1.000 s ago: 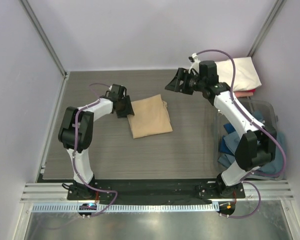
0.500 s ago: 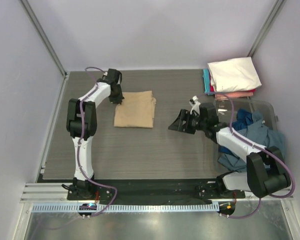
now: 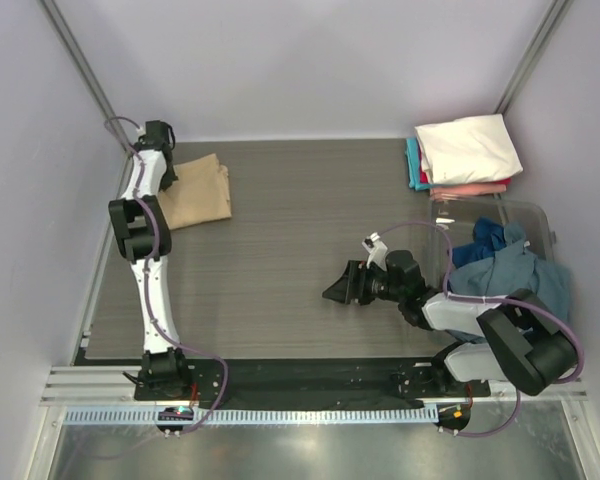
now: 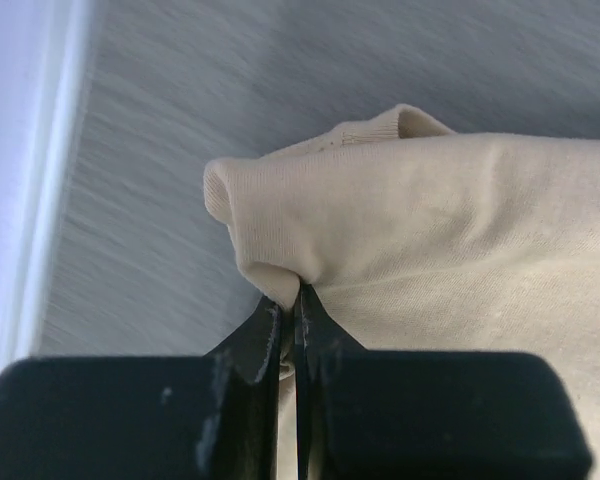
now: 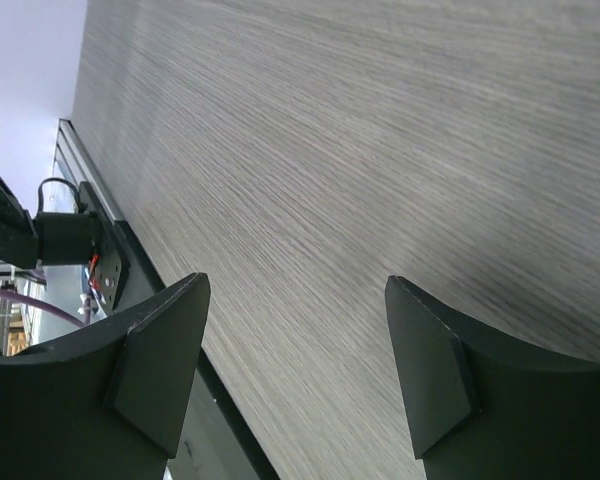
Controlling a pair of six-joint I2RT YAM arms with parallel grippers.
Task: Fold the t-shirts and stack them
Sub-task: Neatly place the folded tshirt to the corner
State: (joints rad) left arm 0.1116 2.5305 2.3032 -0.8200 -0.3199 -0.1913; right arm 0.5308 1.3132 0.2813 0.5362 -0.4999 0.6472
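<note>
One wrist view shows left fingers point(image 4: 260, 335) pinching an edge of the tan cloth t-shirt point(image 4: 460, 230), seemingly hidden overhead; right fingers point(image 5: 160, 370) spread.

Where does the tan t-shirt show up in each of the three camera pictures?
Top external: the tan t-shirt lies at the far left corner of the table.
Left wrist: it fills the middle and right, its edge pinched in the shut left claw.
Right wrist: not in it; only the open right claw over the table.
Shared landmark: the table's grey wood grain, seen in all three.
</note>
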